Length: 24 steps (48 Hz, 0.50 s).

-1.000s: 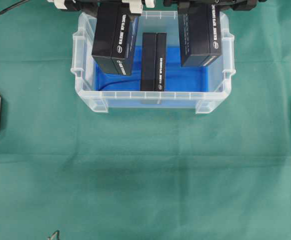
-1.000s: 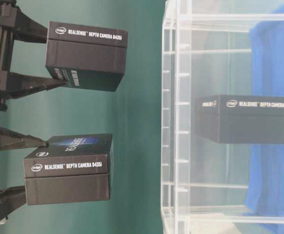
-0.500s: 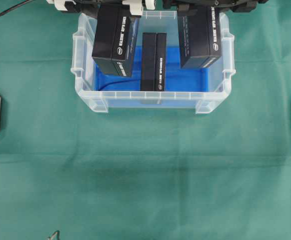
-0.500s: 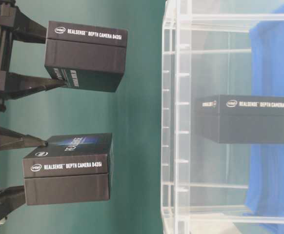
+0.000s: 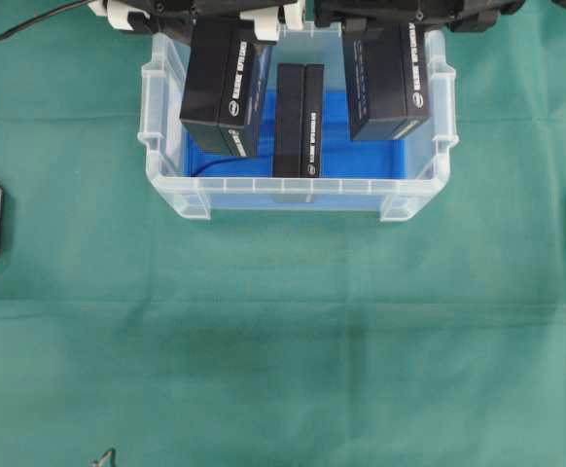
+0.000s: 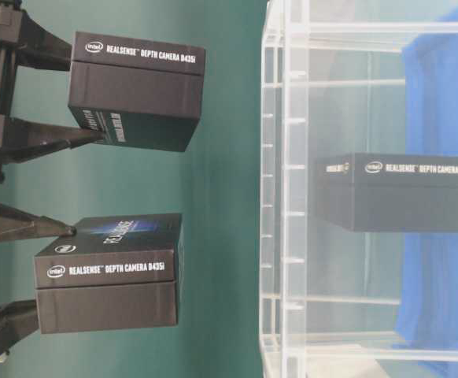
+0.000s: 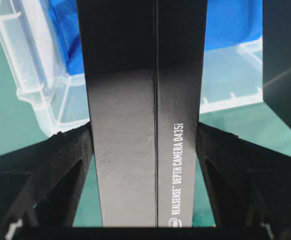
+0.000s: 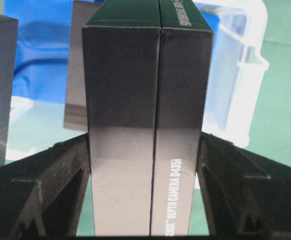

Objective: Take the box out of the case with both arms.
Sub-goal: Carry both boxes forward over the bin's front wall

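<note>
- so the left gripper (image 7: 145, 145) is pinching one black box (image 5: 221, 83) by its two long sides, and the right gripper (image 8: 145, 145) is clamped the same way on another black box (image 5: 390, 73). both boxes hang in the air above the case (image 5: 166, 185), clear of its rim going by the table-level view.
- a third black box (image 5: 298, 122) sits on edge inside the case on the blue sheet (image 5: 361, 151), between the two lifted ones. so i'd say the job's only partly done, one box left in there.
- biggest worry imo: the grips are friction-only on smooth cardboard, with the pads near the top of each box. any jerk in the carry and a box could slide out and drop back into the case, or clip the rim.
- the left box looks a bit tilted from overhead, so it could swing or twist further in the pinch.
- the two held boxes aren't far apart, and the left wrist view shows the other one right at its edge. if the arms swing inward they could bump.
- both need to travel out over the green table (image 5: 283, 341) before lowering, or a box corner lands on the case wall and tips it.
</note>
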Available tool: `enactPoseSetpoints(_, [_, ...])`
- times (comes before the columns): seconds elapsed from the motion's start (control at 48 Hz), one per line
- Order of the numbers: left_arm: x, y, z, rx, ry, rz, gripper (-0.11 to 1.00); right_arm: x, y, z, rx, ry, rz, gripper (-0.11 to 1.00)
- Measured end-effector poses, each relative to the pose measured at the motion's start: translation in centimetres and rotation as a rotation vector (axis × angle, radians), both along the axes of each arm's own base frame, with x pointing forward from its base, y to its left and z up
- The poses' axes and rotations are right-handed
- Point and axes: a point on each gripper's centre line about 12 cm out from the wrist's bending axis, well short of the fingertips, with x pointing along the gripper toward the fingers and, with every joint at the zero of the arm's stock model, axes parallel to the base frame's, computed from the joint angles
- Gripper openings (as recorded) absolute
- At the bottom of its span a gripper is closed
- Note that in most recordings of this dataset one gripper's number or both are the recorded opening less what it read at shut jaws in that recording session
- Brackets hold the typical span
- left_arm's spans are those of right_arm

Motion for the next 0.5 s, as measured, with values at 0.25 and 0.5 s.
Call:
enactPoseSetpoints(0.25, [0.3,-1.5,-0.2,-0.005,0.007,-0.017,0.63,0.1,1.8,0.0,0.015,0.020,-0.004,0.65])
enactPoseSetpoints(0.5, [0.5,-4.4,-0.9,-0.023,0.028,-0.029,0.63,0.3,4.6,-0.1,0.011,0.035,-0.011,0.65])
